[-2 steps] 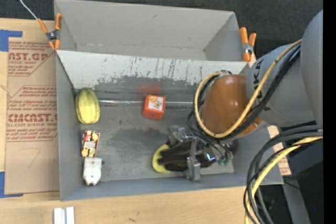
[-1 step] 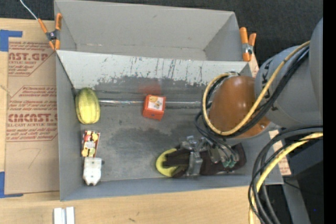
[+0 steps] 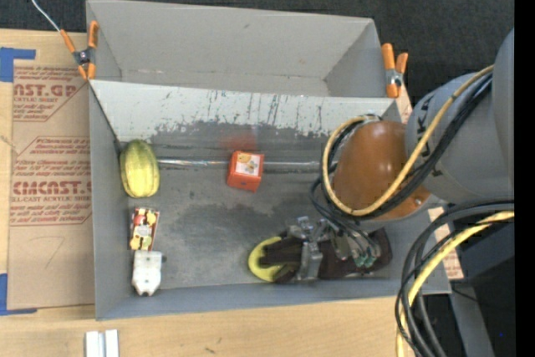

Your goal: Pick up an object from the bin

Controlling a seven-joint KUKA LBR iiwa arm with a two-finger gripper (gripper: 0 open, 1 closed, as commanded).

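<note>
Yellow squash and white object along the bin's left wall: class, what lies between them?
In the camera view, a small red-and-white packet lies between the yellow squash and the white object.

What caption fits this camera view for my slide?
Claw down in the grey bin's lower-right corner by a yellow curved thing; orange cube mid-bin, yellow gourd left.
</note>
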